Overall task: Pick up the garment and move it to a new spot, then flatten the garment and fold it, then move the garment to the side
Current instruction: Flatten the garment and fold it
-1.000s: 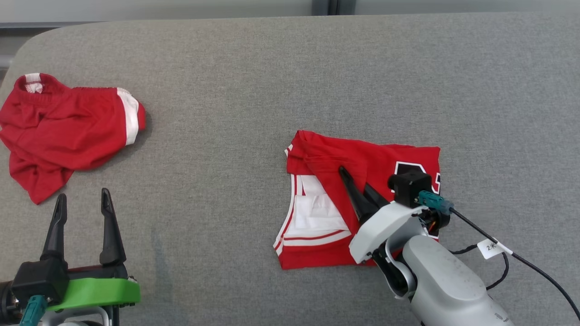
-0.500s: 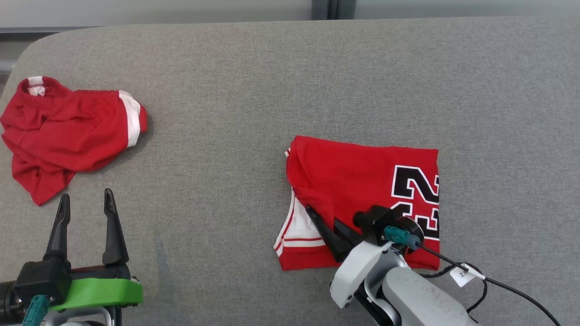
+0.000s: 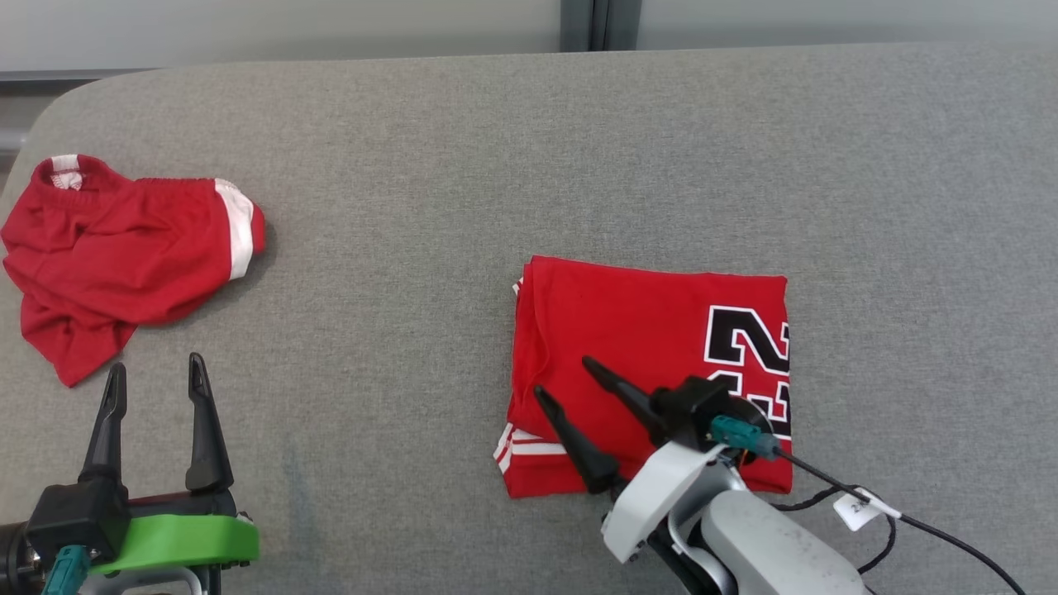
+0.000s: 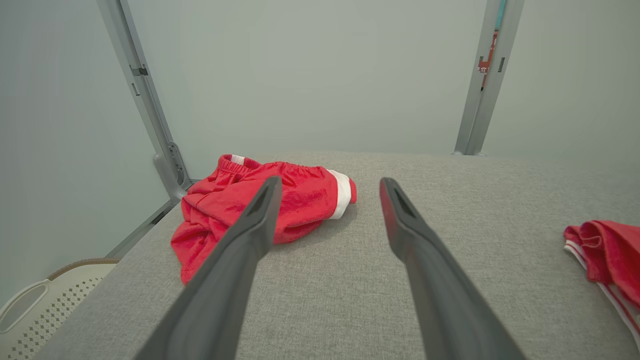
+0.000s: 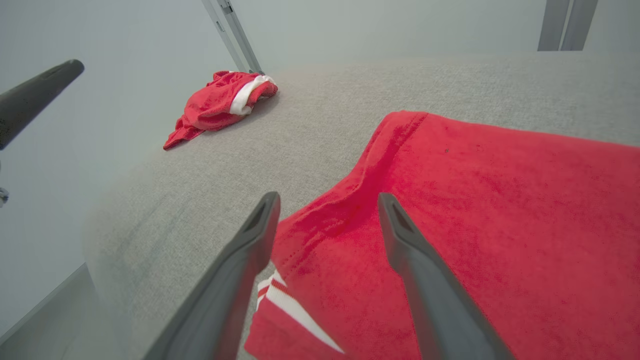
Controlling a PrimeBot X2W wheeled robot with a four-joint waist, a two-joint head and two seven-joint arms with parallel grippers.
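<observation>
Now, R hand (image 3: 562,376) is open, gripping nothing: pale forearm (image 3: 769,545) comes in from bottom right, fingers (image 3: 570,438) angled up-left over the near-left corner of the folded red jersey (image 3: 628,330), which lies flat on the grey table (image 3: 413,165), right of centre. Can't tell if tips touch cloth. L hand (image 3: 155,364) sits low at left, open & empty too, pointing straight ahead, near crumpled red shorts (image 3: 124,248) at table's left edge.

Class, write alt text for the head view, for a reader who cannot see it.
A folded red jersey with black numbers lies on a grey padded surface, with the right tool open at its near-left corner. The left tool rests open at lower left, with crumpled red shorts beyond it.
</observation>
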